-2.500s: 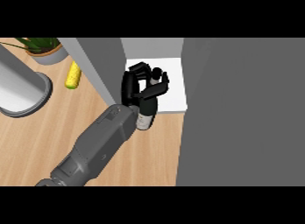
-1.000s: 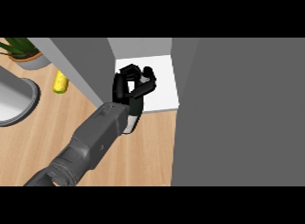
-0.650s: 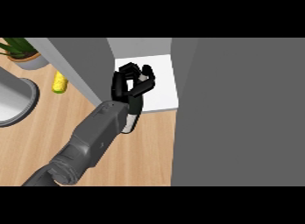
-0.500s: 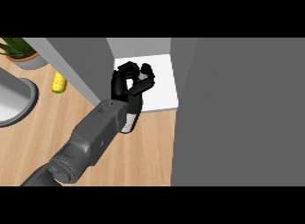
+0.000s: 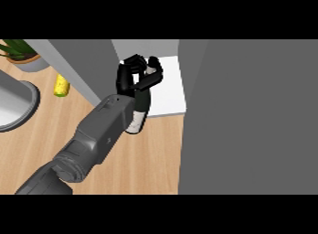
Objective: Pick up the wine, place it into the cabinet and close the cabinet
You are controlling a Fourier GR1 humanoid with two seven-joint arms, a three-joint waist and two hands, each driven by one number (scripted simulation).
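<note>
The wine bottle (image 5: 135, 123) shows as a dark body with a pale lower end, hanging tilted over the front edge of the cabinet's white shelf (image 5: 168, 98). My left hand (image 5: 131, 77) reaches into the cabinet opening with its fingers and thumb curled round the bottle's upper part, which they hide. The grey forearm runs up from the lower left and covers part of the bottle. The cabinet's open door (image 5: 81, 64) stands just left of the hand. My right hand is nowhere in the view.
A broad grey cabinet front (image 5: 256, 114) fills the right side. On the wooden counter (image 5: 148, 164) to the left are a yellow corn cob (image 5: 61, 85), a potted plant (image 5: 27, 61) and a large grey-white upright cylinder with a round base (image 5: 7, 105).
The hand has moved a little deeper into the cabinet. The bottle's lower end stays at about the same spot by the shelf's front edge.
</note>
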